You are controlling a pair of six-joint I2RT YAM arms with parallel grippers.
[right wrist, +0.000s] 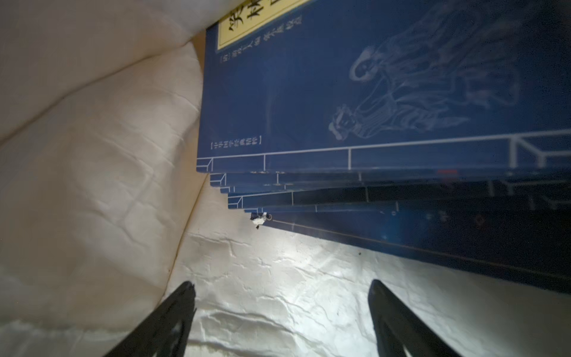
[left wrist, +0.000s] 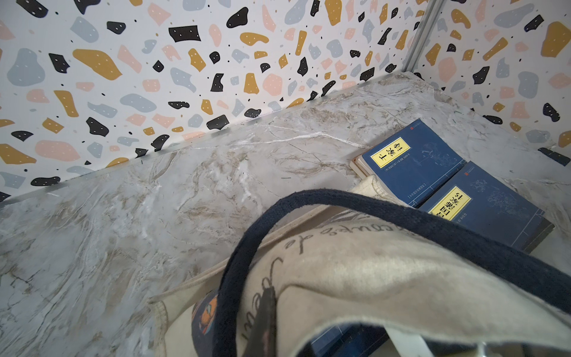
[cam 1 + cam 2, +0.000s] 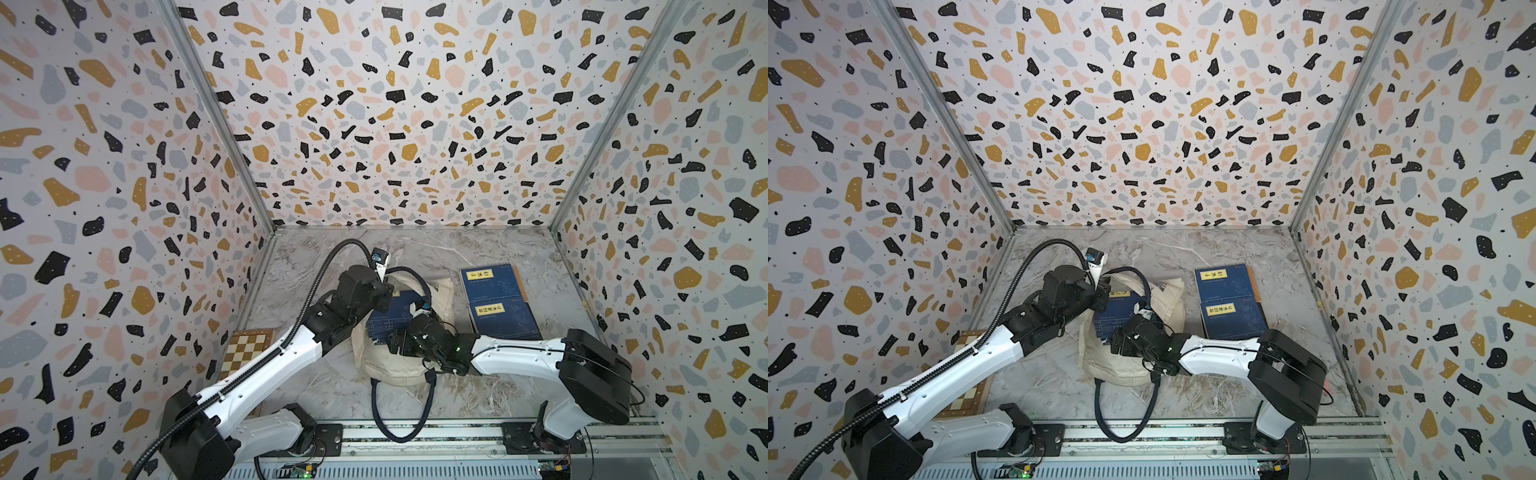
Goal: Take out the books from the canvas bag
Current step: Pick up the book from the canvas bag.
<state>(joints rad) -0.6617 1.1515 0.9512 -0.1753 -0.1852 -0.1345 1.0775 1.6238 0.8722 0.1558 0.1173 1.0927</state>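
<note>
Books inside: a stack of books (image 1: 370,123) is lying in the canvas bag (image 3: 386,365); the covers are navy with white line drawings, the top one has a yellow title label, and the edges are stepping out like stairs.
Books outside: two books (image 3: 492,291) are lying flat on the table (image 3: 457,249), touching each other, just beside the bag.
Bag: cream and crumpled, sitting mid-table with one navy handle (image 3: 429,399) trailing toward the rail.
Right gripper (image 1: 281,284): reaching inside the bag with its jaws spread and empty, apart from the stack.
Right arm: stretching low across the table.
Left gripper (image 2: 264,309): pressed together, pinching the bag's rim.
Left arm: extending diagonally over the chessboard box (image 3: 245,349).
</note>
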